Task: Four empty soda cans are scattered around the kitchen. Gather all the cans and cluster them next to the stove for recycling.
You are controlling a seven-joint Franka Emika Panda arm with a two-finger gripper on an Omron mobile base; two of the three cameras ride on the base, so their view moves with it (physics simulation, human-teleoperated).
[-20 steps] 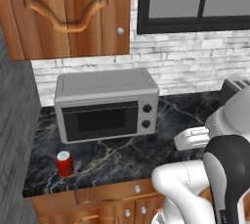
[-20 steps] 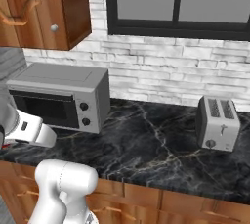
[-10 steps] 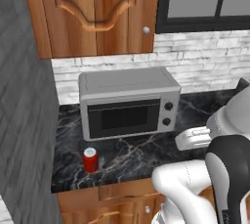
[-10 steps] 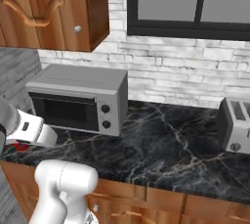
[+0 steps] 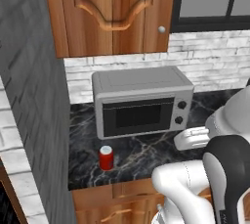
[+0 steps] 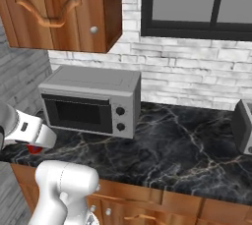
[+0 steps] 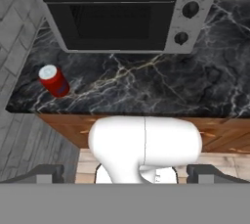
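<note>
- Whole scene has slid right in both base views since a second ago: camera moved, the things have not.
- Soda can [image 5: 106, 157] stands upright on the black marble counter [image 5: 141, 152], near its front left edge, in front of the toaster oven [image 5: 141, 101], apart from it.
- Can in right base view [image 6: 34, 148] mostly hidden behind the arm.
- No readable writing on can or oven.
- Gripper [image 7: 126, 171]: fingertips [image 7: 49, 171] set wide apart, holding nothing.
</note>
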